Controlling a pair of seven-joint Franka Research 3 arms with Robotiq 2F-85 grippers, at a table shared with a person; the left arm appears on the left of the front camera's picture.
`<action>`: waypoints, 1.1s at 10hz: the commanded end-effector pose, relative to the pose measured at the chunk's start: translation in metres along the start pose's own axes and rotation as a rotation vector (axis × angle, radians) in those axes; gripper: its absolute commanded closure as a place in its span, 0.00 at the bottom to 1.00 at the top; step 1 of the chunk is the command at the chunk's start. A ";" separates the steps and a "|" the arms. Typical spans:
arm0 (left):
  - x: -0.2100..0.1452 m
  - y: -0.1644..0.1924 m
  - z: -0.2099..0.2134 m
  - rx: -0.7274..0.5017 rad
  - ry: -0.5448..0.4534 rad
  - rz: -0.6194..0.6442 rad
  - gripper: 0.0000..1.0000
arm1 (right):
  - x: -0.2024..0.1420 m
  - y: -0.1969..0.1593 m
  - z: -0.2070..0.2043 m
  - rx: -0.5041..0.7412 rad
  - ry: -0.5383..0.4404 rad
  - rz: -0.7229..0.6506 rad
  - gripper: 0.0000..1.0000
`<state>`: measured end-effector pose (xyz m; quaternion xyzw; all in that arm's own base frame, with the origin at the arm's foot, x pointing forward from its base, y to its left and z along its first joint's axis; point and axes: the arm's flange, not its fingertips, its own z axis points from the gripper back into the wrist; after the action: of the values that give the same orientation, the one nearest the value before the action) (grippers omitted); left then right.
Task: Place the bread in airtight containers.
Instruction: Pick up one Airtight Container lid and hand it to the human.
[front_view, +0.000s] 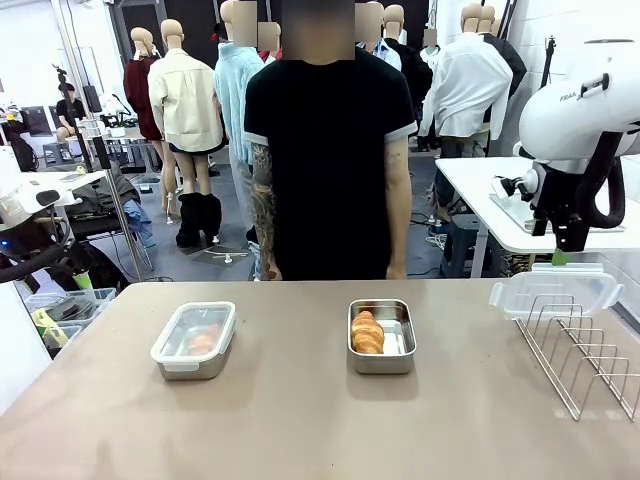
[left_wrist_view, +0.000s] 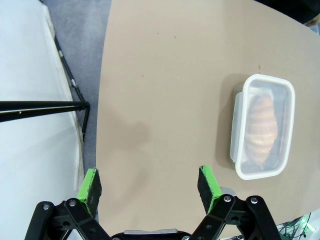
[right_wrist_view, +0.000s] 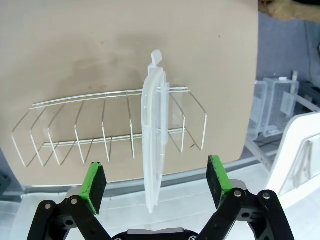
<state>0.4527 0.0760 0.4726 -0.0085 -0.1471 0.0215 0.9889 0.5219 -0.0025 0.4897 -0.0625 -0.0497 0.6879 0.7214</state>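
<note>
On the bench (front_view: 300, 420) we see the task about half done. At the left, 1 steel container (front_view: 194, 340) sits closed under its clear lid, with a roll (front_view: 204, 340) showing through the plastic. Our left end effector (left_wrist_view: 150, 187) hangs above bare bench beside it, jaws spread wide and holding nothing. Near the middle, the second container (front_view: 381, 336) stands open with the other roll (front_view: 367, 332) lying along its left side. What remains, we judge, is sealing it. Its likely cover, a clear lid (front_view: 556, 292), stands upright in the wire rack (front_view: 585, 355) at the right. Our right end effector (right_wrist_view: 156, 182) hovers straddling that lid, jaws fully apart, gripping nothing.
</note>
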 end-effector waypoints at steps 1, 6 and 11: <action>0.000 0.001 0.001 0.004 0.000 0.006 0.00 | -0.005 -0.016 -0.018 0.038 0.001 -0.039 0.00; 0.000 0.001 0.001 0.004 0.000 0.006 0.00 | 0.000 -0.045 -0.047 0.082 0.018 -0.077 0.00; 0.000 0.001 0.001 0.004 0.000 0.006 0.00 | 0.003 -0.059 -0.071 0.168 0.016 -0.080 0.00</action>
<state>0.4527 0.0759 0.4726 -0.0085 -0.1470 0.0215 0.9889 0.5827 -0.0042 0.4244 -0.0152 0.0084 0.6676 0.7443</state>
